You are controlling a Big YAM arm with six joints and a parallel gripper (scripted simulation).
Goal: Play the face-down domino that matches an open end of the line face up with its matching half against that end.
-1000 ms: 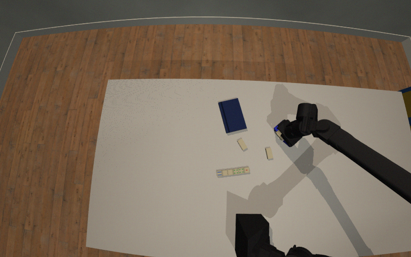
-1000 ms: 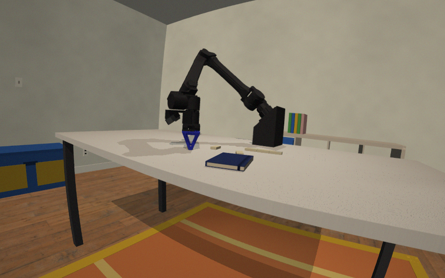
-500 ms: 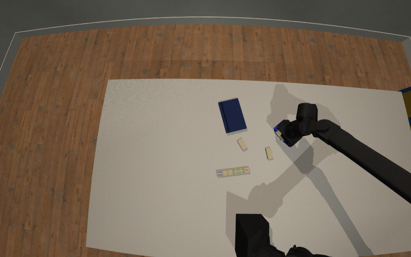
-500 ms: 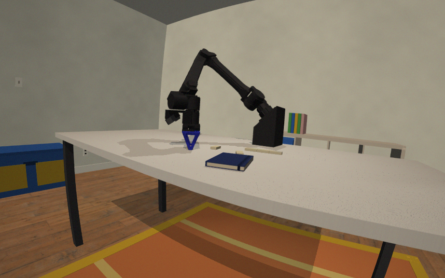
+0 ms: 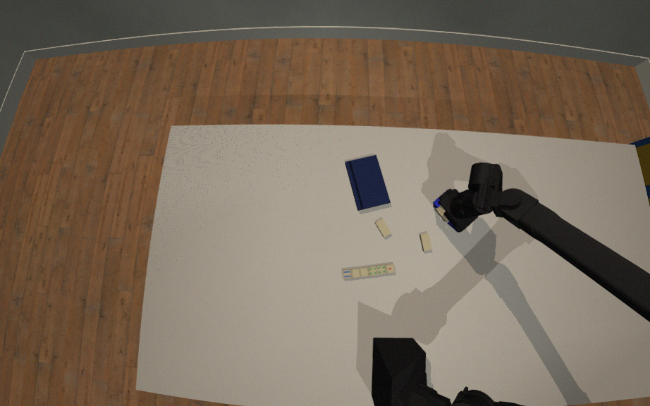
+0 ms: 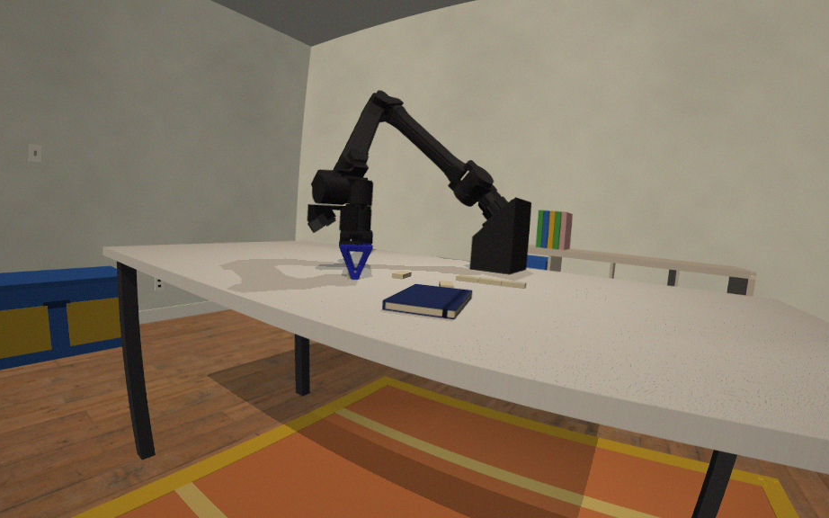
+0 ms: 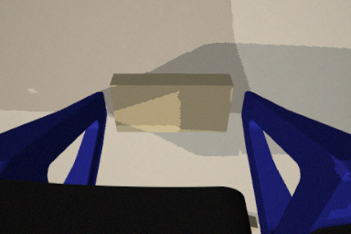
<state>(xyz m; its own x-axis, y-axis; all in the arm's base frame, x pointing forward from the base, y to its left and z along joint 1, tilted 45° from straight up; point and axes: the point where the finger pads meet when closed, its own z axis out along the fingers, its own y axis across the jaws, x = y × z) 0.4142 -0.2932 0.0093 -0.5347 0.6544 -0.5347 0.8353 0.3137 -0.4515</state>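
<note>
end effector (image 7: 174,110) down at the tabletop (image 5: 266,211), fingers partly open astride a face-down domino (image 7: 174,102), gripping nothing; gaps visible either side.

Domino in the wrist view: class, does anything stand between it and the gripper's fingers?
Nothing visible does. The domino lies flat between the open gripper's blue fingers, with only narrow gaps beside it.

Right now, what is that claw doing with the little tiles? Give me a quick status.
Claw open, down at the table, straddling one blank domino, not gripping. Line intact. Two other blanks and notebook lie apart, nothing blocking.
</note>
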